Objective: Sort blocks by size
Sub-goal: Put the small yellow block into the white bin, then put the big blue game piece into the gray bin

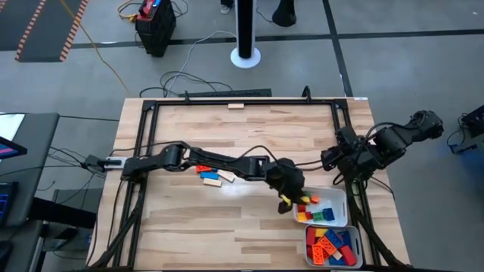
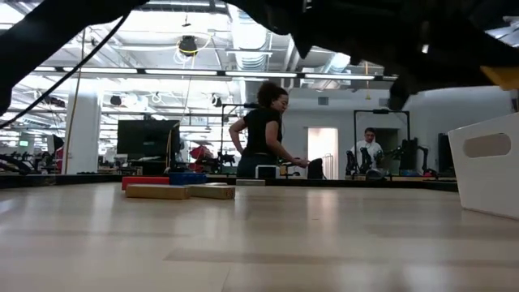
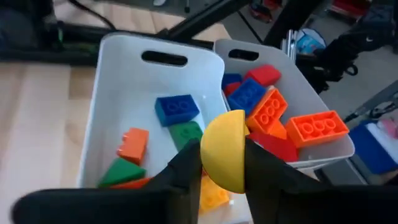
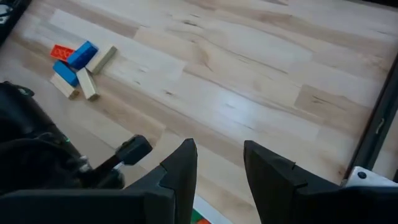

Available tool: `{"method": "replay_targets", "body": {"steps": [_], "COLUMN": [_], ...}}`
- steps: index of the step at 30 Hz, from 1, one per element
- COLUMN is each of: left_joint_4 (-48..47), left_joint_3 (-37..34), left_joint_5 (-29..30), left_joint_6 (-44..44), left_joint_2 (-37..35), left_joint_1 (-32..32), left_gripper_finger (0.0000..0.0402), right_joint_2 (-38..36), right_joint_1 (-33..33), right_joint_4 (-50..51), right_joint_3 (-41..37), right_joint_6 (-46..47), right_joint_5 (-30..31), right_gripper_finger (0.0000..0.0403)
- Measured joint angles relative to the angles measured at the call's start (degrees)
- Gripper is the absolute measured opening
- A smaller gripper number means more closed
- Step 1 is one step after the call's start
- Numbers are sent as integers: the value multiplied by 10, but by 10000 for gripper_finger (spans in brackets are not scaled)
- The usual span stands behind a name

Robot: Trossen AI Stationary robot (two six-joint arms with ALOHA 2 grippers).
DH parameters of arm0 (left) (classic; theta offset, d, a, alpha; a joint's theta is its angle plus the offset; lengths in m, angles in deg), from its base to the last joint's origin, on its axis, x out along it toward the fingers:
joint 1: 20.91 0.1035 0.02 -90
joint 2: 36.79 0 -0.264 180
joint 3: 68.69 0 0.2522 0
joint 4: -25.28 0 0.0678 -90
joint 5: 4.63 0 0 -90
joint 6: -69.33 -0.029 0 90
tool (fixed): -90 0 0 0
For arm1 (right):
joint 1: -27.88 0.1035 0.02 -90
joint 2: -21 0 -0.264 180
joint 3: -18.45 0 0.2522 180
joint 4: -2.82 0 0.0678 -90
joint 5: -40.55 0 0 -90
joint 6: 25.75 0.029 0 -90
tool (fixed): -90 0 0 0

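Observation:
My left gripper [image 1: 286, 198] reaches across the table to the near right and is shut on a yellow block with a rounded top [image 3: 225, 146]. It hovers at the left rim of a white tray [image 1: 342, 198] that holds small blue, green, orange and yellow blocks [image 3: 177, 111]. Beside it a second white tray [image 1: 358, 242] holds longer orange, red and blue blocks [image 3: 314, 127]. A few red, blue and tan blocks [image 1: 215, 175] lie flat on the table's middle. My right gripper [image 4: 219, 163] waits open over the table's right side, with nothing between its fingers. My left gripper pinches the yellow block's two flat sides [image 3: 208, 155] between its two fingers [image 3: 186, 168]. The block's rounded edge sticks out past the fingertips. It is lifted clear, above the far left corner of the small-block tray [image 3: 112, 74]. The fingers slant down toward the table's right.
The trays stand side by side at the table's near right corner, each with a handle slot [image 3: 165, 59]. A black frame [image 1: 242, 102] runs around the tabletop. One tan block [image 1: 236, 106] lies at the far edge. People stand in the room behind [image 2: 263, 130].

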State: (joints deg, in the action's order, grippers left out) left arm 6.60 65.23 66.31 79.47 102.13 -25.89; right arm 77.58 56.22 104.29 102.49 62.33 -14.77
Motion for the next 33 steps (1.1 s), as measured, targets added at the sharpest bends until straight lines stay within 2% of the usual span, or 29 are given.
{"method": "replay_targets", "body": {"steps": [2, 5, 7, 10, 13, 16, 18, 21, 24, 28, 33], "left_joint_4": [-13, -26, -70, -162, -298, -423, -450, -438, -417, -386, -384], "left_joint_3": [4, 6, 6, 6, 7, -4, -43, -141, -256, -400, -524], "left_joint_5": [-1, 0, -5, -2, 27, 76, 72, 62, 63, 73, 164], "left_joint_6": [11, 14, 10, -14, -78, -149, -162, -157, -115, -4, 149], "left_joint_2": [3, 0, -14, -46, -83, -107, -126, -175, -238, -342, -457], "left_joint_1": [0, 6, 15, 38, 55, 58, 60, 65, 76, 98, 123], "left_gripper_finger": [117, 199, 244, 279, 279, 258, 240, 214, 195, 186, 189], "right_joint_2": [0, 0, 0, 0, 0, 0, 0, 2, 1, 3, 1], "right_joint_1": [0, 1, 1, 1, 1, 1, 1, 1, 2, 1, 2], "right_joint_4": [1, 1, 1, 1, 2, 4, 3, -7, -8, -16, -15], "right_joint_3": [0, 0, 0, 0, 0, 0, 0, 0, 0, 0, 0], "right_joint_6": [0, 0, -1, -10, -14, -17, -18, -27, -37, -39, -42], "right_joint_5": [0, 0, 1, 2, 4, 10, 19, 30, 30, 30, 30], "right_gripper_finger": [159, 159, 159, 159, 159, 159, 159, 159, 159, 159, 159]}}
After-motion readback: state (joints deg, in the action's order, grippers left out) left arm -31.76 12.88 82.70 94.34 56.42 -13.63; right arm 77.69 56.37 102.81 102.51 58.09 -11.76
